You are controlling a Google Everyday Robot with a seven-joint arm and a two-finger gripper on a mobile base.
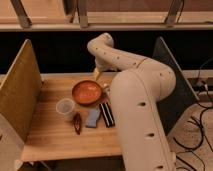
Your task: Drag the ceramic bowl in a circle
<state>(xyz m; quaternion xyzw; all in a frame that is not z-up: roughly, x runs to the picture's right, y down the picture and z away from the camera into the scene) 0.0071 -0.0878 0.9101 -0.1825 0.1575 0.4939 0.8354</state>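
Observation:
The ceramic bowl [87, 93] is a round, shallow, glossy orange-red bowl with a darker rim. It sits on the wooden table [50, 132], a little behind the middle. My gripper [98, 75] hangs from the white arm just behind the bowl's far right rim, well above it and not touching it. The big white arm crosses the right half of the view and hides the table's right side.
A small translucent plastic cup [65, 107] stands left front of the bowl. A dark red-brown object [77, 123], a blue-grey sponge [93, 118] and a dark striped bar [106, 114] lie in front of the bowl. Upright panels [20, 92] flank the table on both sides.

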